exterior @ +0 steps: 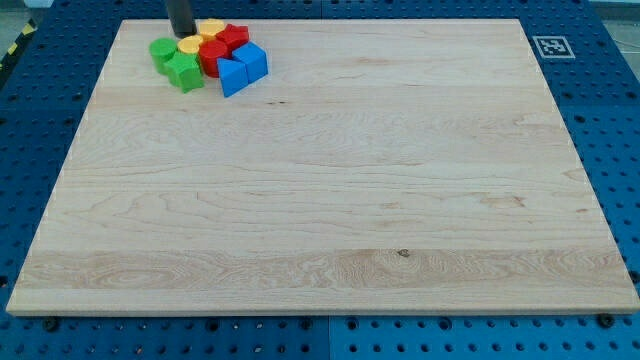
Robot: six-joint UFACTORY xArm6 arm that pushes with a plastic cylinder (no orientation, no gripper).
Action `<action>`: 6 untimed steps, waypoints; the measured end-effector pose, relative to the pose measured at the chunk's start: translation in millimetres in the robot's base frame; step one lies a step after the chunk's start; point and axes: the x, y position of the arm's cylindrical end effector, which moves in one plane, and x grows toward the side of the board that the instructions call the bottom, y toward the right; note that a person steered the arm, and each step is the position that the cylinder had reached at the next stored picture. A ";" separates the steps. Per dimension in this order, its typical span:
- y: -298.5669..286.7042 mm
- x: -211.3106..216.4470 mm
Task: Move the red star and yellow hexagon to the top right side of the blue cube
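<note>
All the blocks sit bunched in the board's top left corner. The blue cube (pixel 252 61) is at the cluster's right, with a second blue block (pixel 231 77) just below and left of it. A red star (pixel 233 38) lies at the cube's upper left and another red block (pixel 212 58) sits left of the cube. A yellow hexagon (pixel 211 29) is at the cluster's top, with a second yellow block (pixel 190 45) to its left. My tip (pixel 182 34) stands at the cluster's upper left, touching or nearly touching the yellow blocks.
Two green blocks, one (pixel 163 52) at the cluster's far left and one (pixel 185 72) below it. The wooden board (pixel 330 200) lies on a blue pegboard. A fiducial tag (pixel 549 45) is at the board's top right corner.
</note>
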 end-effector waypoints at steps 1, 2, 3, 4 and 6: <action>12.9 2.9; 34.9 11.8; 49.2 20.0; 68.8 20.1; 95.7 25.3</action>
